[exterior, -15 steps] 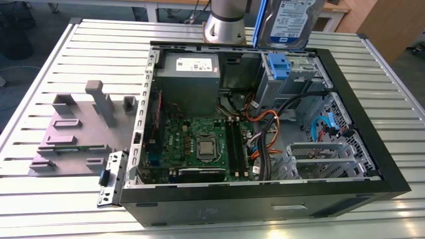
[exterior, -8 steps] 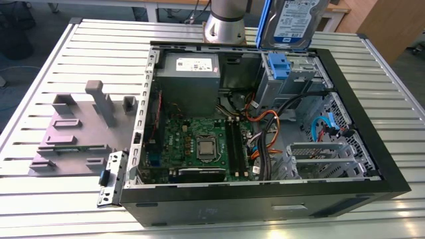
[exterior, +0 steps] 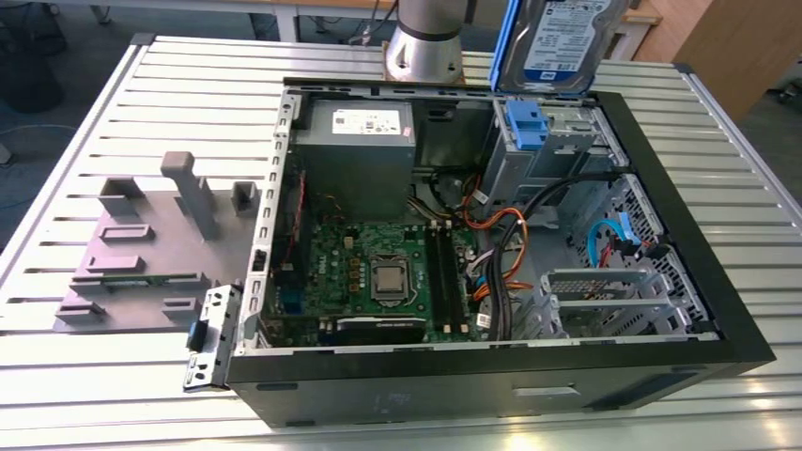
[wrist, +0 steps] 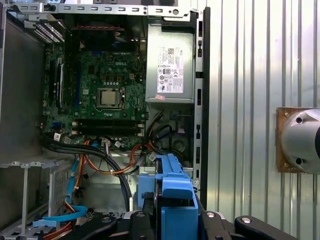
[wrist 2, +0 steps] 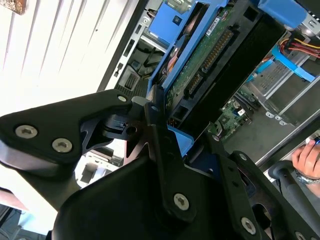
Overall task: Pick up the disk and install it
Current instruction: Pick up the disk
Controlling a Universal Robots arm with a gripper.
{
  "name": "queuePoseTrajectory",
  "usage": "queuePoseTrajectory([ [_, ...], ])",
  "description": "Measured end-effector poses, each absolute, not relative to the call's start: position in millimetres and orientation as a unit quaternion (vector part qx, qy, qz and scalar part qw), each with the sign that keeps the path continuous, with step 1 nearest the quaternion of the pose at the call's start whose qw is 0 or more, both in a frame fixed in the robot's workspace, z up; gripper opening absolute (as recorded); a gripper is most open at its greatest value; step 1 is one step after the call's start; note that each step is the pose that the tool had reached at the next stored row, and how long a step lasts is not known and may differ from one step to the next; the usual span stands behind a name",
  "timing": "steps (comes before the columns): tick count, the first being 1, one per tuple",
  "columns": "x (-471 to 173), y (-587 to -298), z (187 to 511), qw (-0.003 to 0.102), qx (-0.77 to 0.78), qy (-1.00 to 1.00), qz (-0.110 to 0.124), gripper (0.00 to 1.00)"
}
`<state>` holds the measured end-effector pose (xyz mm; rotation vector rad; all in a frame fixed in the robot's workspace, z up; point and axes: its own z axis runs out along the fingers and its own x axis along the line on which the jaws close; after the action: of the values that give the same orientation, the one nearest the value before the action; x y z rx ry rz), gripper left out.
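While the fingers clamp the disk by its edges, it hangs above the open case.

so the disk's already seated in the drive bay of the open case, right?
No, not seated. In the exterior view the disk is up in the air above the drive bay of the open case; the second wrist view shows the hand clamped on it.
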<state>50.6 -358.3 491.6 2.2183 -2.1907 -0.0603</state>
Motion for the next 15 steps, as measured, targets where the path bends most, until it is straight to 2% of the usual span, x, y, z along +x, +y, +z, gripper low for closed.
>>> queuePoseTrajectory([
  [15, 65, -358, 492, 0.012, 0.711, -0.702, -0.019, 0.36],
])
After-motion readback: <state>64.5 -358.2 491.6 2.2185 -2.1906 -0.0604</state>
